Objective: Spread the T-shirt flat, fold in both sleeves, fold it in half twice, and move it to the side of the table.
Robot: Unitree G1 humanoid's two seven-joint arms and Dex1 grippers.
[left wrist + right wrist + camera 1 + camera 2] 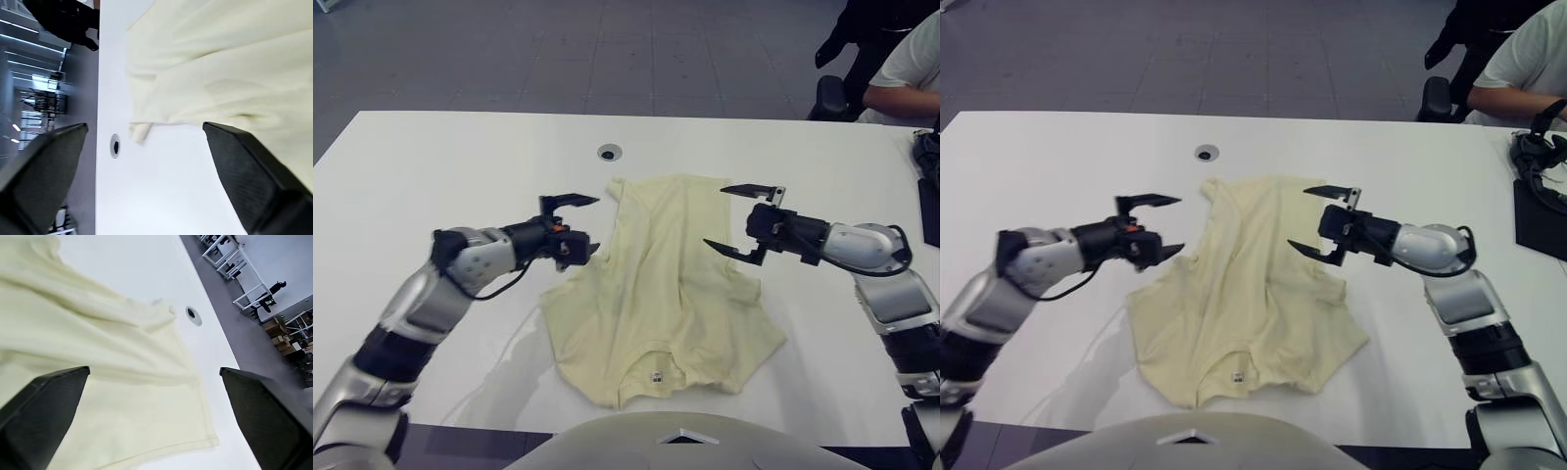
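Note:
A pale yellow T-shirt (656, 294) lies rumpled in the middle of the white table (431, 166), its collar toward the near edge and its hem toward the far side. My left gripper (585, 225) hovers open just left of the shirt's left edge, nothing between its fingers (44, 171). Over the shirt's right side my right gripper (736, 217) stands open and empty, a little above the cloth. The left wrist view looks along the shirt (230, 63). Folds of the shirt (98, 357) lie under the right wrist camera.
A round cable grommet (609, 152) sits in the table beyond the shirt. Black items (1538, 186) lie at the table's far right edge, next to a seated person. Bare table stretches to the left and far side.

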